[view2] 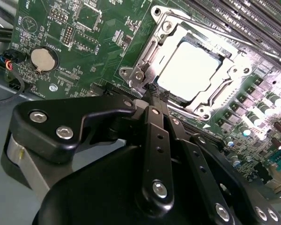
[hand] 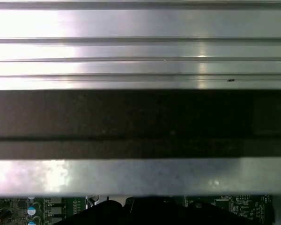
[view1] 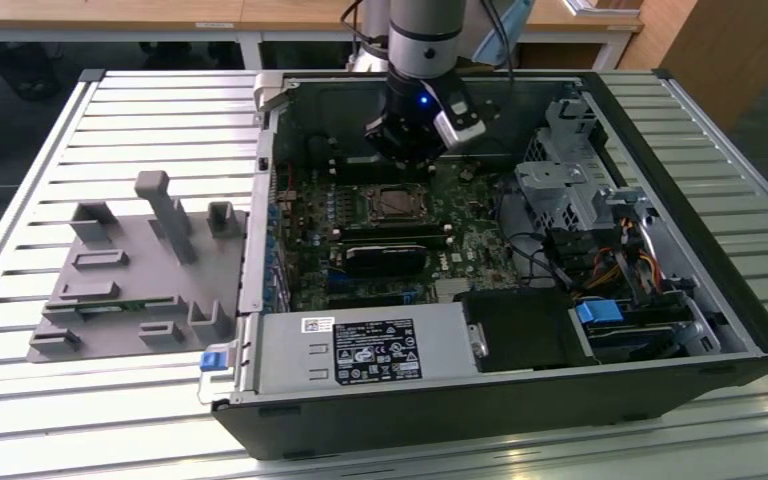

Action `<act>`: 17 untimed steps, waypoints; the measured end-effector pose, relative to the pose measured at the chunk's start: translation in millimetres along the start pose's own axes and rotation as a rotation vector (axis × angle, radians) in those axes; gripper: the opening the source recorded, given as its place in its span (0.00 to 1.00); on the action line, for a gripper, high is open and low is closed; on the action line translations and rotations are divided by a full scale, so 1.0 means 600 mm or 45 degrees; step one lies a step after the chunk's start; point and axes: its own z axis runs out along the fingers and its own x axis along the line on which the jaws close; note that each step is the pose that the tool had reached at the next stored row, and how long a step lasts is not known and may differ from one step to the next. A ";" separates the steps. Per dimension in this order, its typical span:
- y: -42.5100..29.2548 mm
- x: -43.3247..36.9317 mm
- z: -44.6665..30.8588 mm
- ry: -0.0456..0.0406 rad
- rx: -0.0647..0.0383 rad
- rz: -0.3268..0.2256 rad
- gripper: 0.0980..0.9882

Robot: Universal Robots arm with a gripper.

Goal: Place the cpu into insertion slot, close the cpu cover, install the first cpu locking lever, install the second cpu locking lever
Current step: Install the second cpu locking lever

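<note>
Second wrist view shows the cpu (view2: 191,70), a small flat square chip with a pale silvery top, lying in the insertion slot (view2: 175,96), the square black socket on the green motherboard (view2: 103,42). The cpu cover (view2: 227,77), a thin silvery metal frame with a cut-out middle, lies down around the chip. The black pincer (view2: 155,92) has its fingertips pressed together with nothing between them, and they sit just at the edge of the socket frame, beside a silvery corner bracket (view2: 133,75). The pincer's own black linkage blocks the near part of the board.

Around the socket, a round silvery coin battery (view2: 41,59) sits well apart on the board, long black memory-stick slots (view2: 253,21) run along the far side of the socket, and a row of small cylindrical capacitors (view2: 253,119) stands near them.

In the exterior view the pincer (view1: 404,163) hangs inside the open black computer case (view1: 491,410), just behind the socket (view1: 394,204). Black memory sticks (view1: 387,240) lie just in front of it, a grey power supply box (view1: 364,350) nearer the camera, and a metal drive cage (view1: 564,190) with cables to the exterior view's right. A grey plastic fixture (view1: 137,270) rests on the slatted metal surface (view1: 37,400) to the exterior view's left.
</note>
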 end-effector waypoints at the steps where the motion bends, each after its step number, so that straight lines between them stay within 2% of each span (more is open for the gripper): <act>1: -0.001 0.000 0.000 0.000 0.000 0.000 0.01; 7: -0.005 0.000 -0.001 0.000 0.000 0.000 0.01; 10: -0.006 0.000 -0.006 0.000 -0.002 0.000 0.01; 14: -0.006 -0.001 -0.026 0.000 -0.002 0.000 0.01; 17: -0.006 -0.001 -0.045 0.000 -0.002 0.000 0.01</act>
